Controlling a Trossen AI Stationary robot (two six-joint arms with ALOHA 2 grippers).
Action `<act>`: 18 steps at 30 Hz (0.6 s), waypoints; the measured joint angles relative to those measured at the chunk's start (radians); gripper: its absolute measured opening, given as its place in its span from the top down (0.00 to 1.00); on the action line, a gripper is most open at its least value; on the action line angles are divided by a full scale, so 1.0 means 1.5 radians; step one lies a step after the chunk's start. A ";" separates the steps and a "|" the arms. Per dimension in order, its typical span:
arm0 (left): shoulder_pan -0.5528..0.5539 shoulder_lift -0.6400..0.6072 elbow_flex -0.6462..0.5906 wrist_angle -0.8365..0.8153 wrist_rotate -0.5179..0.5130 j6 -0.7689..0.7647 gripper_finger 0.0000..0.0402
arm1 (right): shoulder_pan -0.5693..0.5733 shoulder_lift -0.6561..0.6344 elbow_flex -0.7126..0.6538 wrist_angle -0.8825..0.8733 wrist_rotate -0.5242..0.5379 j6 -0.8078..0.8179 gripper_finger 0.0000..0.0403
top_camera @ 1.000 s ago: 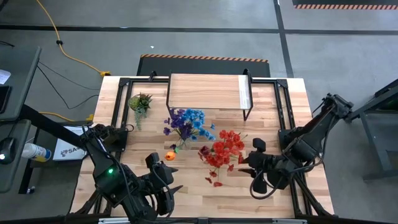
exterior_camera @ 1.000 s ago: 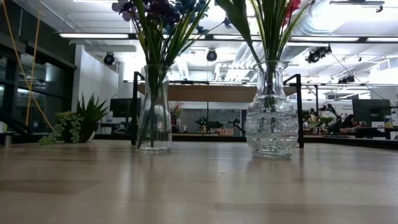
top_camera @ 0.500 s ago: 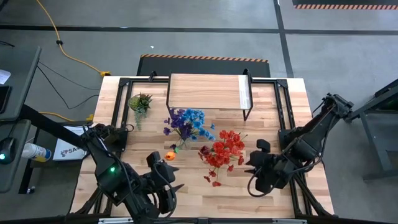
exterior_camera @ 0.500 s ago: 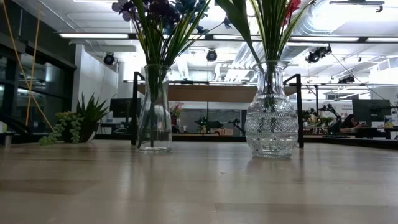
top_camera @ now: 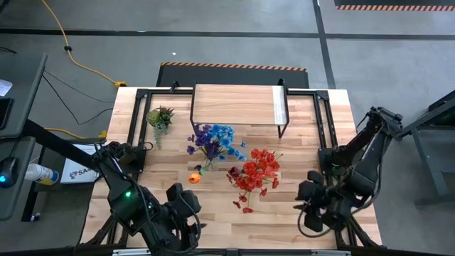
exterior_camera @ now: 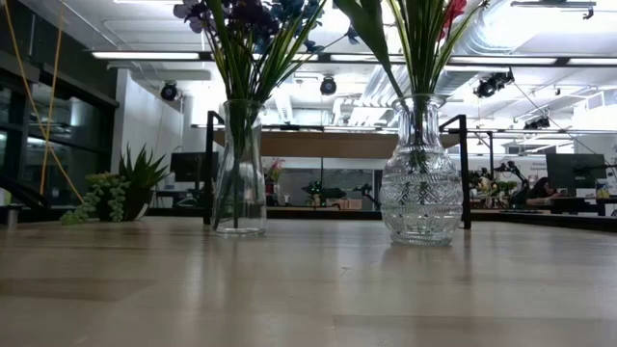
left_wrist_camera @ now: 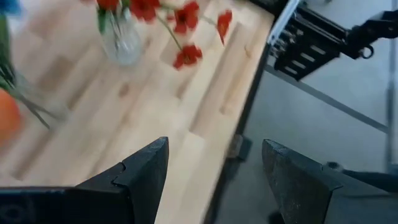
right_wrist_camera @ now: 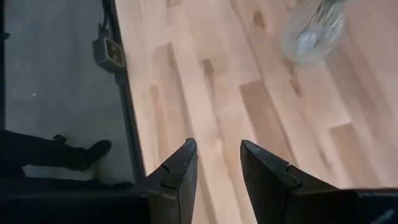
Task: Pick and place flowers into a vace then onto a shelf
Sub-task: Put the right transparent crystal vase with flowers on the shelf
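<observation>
Both vases [exterior_camera: 238,169] hold flowers [top_camera: 213,141] upright on the table [top_camera: 313,121]; left tool [left_wrist_camera: 214,177] spread, right tool [right_wrist_camera: 217,171] narrowly parted, both empty.

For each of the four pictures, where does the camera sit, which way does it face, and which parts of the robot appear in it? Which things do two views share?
High view: above, facing down on the table; both arms show.
Low view: at tabletop height, facing two vases; no arm shows.
Left wrist view: past the left gripper, open, toward the red flowers.
Right wrist view: past the right gripper, empty, toward the table edge.
Shared: the red flowers appear in the high and left wrist views.
</observation>
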 joint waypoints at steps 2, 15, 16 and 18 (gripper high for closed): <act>-0.005 0.000 0.000 0.000 0.021 -0.022 0.27 | 0.018 0.000 -0.012 0.008 0.000 0.032 0.72; -0.070 0.037 0.000 -0.001 0.021 -0.190 0.27 | 0.064 0.001 -0.140 0.107 -0.004 0.131 0.72; -0.075 0.041 0.000 -0.001 0.017 -0.201 0.27 | 0.064 0.001 -0.150 0.117 -0.005 0.130 0.72; -0.083 0.052 0.000 -0.001 0.006 -0.219 0.27 | 0.064 0.001 -0.169 0.131 -0.004 0.130 0.72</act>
